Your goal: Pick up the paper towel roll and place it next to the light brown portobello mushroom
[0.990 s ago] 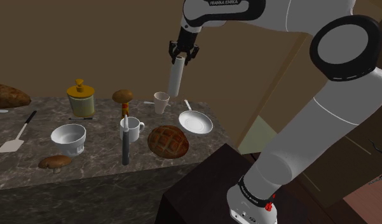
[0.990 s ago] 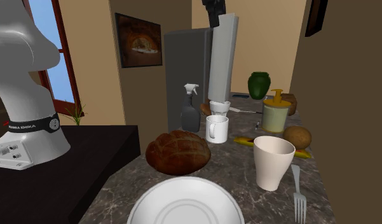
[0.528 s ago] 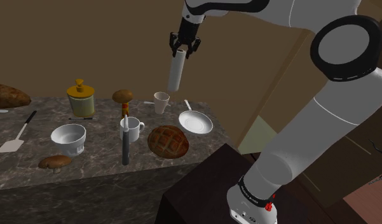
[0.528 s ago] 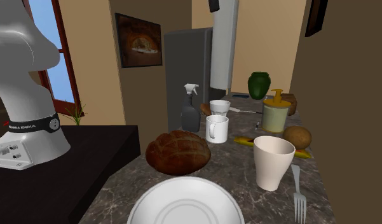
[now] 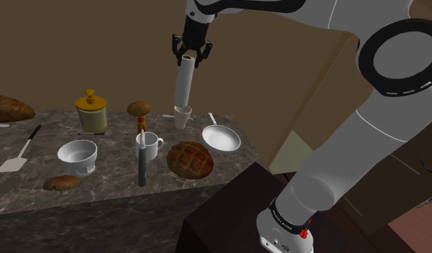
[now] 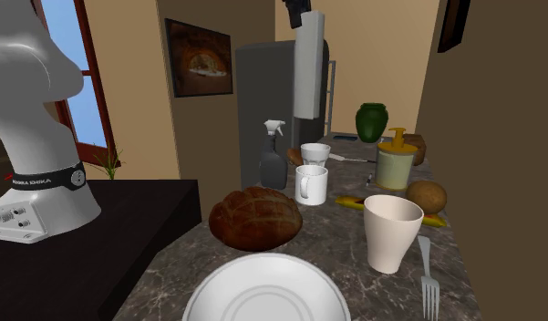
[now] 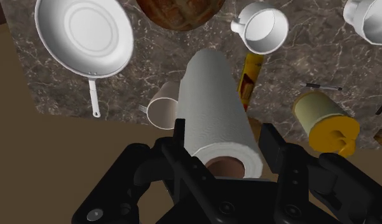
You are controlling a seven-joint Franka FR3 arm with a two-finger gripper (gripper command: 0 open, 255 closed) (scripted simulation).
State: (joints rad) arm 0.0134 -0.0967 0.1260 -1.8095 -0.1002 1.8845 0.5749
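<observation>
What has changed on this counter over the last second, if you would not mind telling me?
The gripper, shut on the paper towel roll, has carried it through the air toward the shoulder view's left, closer to the light brown mushroom; in the second exterior view the roll has moved farther off. Nothing was taken hold of or let go. The mug, round loaf and pan lie as before.

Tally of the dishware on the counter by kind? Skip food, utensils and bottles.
Mug with handle: 1
Handleless cup: 1
Bowl: 1
Pan: 1
Total: 4
</observation>
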